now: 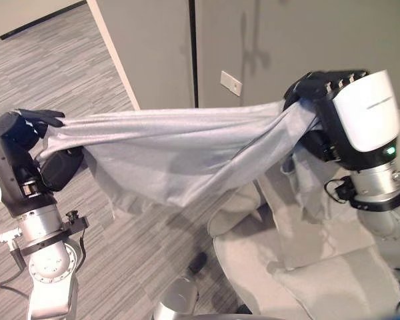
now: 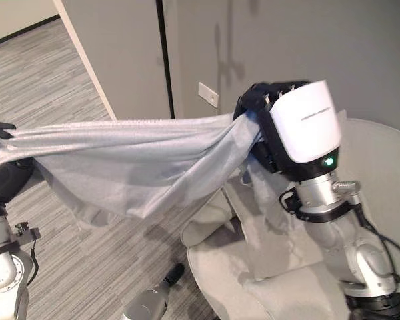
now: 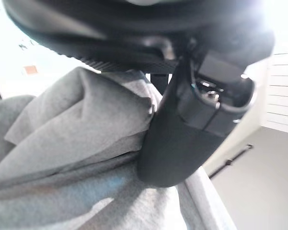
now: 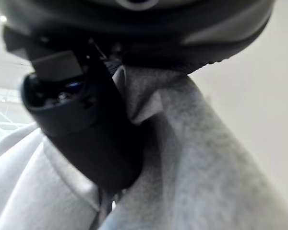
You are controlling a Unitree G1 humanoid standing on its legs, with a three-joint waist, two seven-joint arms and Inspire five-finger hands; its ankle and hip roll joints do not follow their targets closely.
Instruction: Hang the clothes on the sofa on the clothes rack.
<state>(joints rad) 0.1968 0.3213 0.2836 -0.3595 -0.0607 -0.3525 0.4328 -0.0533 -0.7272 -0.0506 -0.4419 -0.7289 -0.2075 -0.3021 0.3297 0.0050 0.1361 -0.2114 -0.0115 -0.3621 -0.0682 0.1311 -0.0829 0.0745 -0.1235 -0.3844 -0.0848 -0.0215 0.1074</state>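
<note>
Soft grey garment (image 1: 180, 150) stretched, sagging, between left hand (image 1: 37, 127) and right hand (image 1: 320, 93), fingers pinching cloth.

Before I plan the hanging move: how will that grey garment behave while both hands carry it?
Probably very floppy: the grey garment sags in a deep curve between the left hand and the right hand. It seems light and thin, since it folds into soft creases. It may slip, as each hand pinches just a bunched edge, and its hanging end drapes toward the sofa.
</note>
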